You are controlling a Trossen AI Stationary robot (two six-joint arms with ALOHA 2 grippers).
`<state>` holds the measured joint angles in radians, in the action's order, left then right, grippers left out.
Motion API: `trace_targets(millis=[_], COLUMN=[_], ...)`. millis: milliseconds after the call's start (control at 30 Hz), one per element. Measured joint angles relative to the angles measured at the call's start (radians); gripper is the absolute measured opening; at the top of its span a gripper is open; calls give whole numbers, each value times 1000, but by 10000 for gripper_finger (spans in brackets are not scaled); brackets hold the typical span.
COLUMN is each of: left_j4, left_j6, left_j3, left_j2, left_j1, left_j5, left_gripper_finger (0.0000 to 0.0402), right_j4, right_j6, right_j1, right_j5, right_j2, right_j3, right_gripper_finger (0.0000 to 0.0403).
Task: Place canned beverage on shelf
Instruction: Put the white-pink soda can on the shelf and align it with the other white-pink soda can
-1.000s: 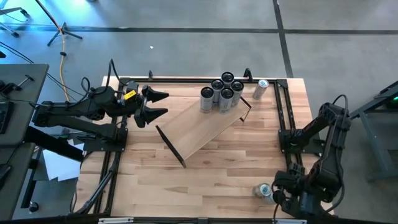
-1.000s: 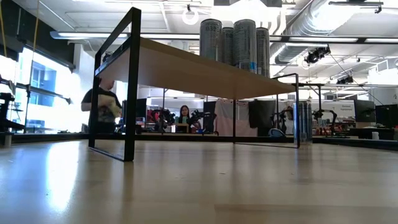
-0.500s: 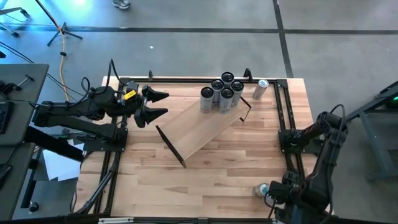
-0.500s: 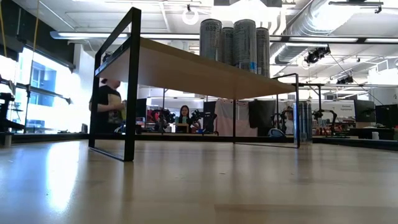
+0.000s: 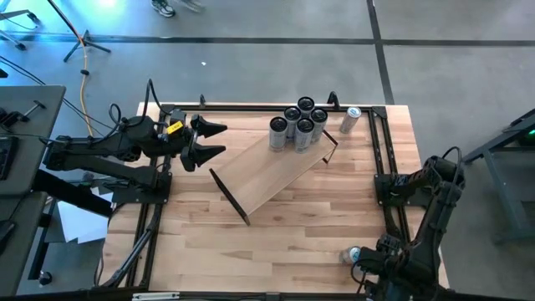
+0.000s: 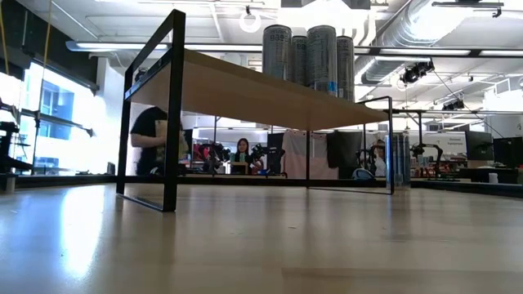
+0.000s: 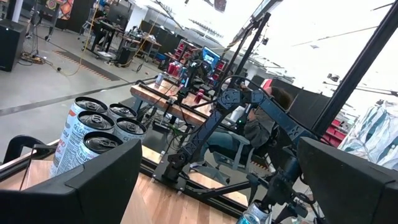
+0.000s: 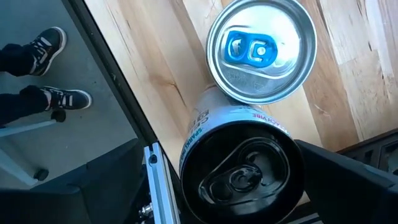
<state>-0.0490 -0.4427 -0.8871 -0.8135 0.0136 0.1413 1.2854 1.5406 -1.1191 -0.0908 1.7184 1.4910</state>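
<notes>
Black left fingers (image 5: 216, 140) spread wide, holding nothing, hanging over the upper left of the worktop (image 5: 292, 226), apart from the shelf (image 5: 276, 171). Right fingers (image 8: 239, 171) spread wide too, down at the lower right edge of the high view, one on each side of a black-topped can (image 8: 239, 165). Cannot tell whether either finger touches it. Just beyond that can, touching it or nearly so, a silver-topped can (image 8: 261, 50) with a blue tab, upright on the wood.

Pale shelf lying on a slant across the middle of the high view, black brackets at both short ends. Cluster of five cans (image 5: 298, 124) upright on its upper right end. One more can (image 5: 350, 119) upright on the worktop in the upper right corner, beyond the shelf.

Lettering on the side of the black-topped can too small and upside down to read surely. Red and dark print on the shelf cans in the left wrist view cut off, not readable.

Since a second ago: right arm drawn further toward the bottom edge of the high view; left arm unmoved. Person (image 6: 155, 139) in the low view moved rightward, now behind the shelf's near bracket.
</notes>
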Motion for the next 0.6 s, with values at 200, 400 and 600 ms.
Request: trace_targets(millis=[200,400,600], left_j4=[0,0,0], left_j6=[0,0,0], left_j3=[0,0,0], left_j2=[0,0,0], left_j1=[0,0,0], left_j5=[0,0,0], left_gripper_finger=[399,399,399], right_j4=[13,20,17], right_j6=[0,0,-14], right_j1=[0,2,2], right_j5=[17,32,32], right_j2=[0,0,0], right_j3=[0,0,0], right_gripper_finger=[352,297,246])
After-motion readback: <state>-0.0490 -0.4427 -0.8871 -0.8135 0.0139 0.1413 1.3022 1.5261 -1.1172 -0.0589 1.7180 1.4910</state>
